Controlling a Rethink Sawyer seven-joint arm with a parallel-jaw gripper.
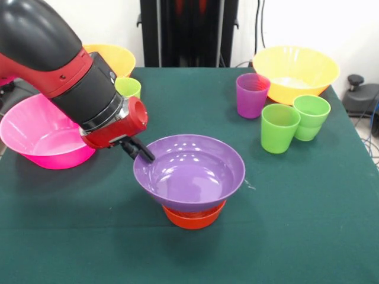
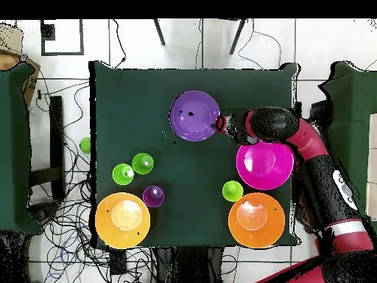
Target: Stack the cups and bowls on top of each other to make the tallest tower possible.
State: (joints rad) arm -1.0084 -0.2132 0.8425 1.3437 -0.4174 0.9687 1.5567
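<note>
Front view: purple bowl (image 1: 189,170) seated on small orange bowl (image 1: 194,216); light, glossy, slippery, probably tippy. Tool (image 1: 140,149) at rim; gripper closed on it. Rim suggested as hold.

The front camera sat low and close across the green table (image 1: 308,225), looking over the purple bowl (image 1: 189,171) toward the far edge. The overhead camera hung high, staring straight down, taking in the whole table (image 2: 184,221) plus surrounding floor. Both caught the purple bowl (image 2: 195,116) and pink bowl (image 1: 44,133) (image 2: 265,166).
</note>
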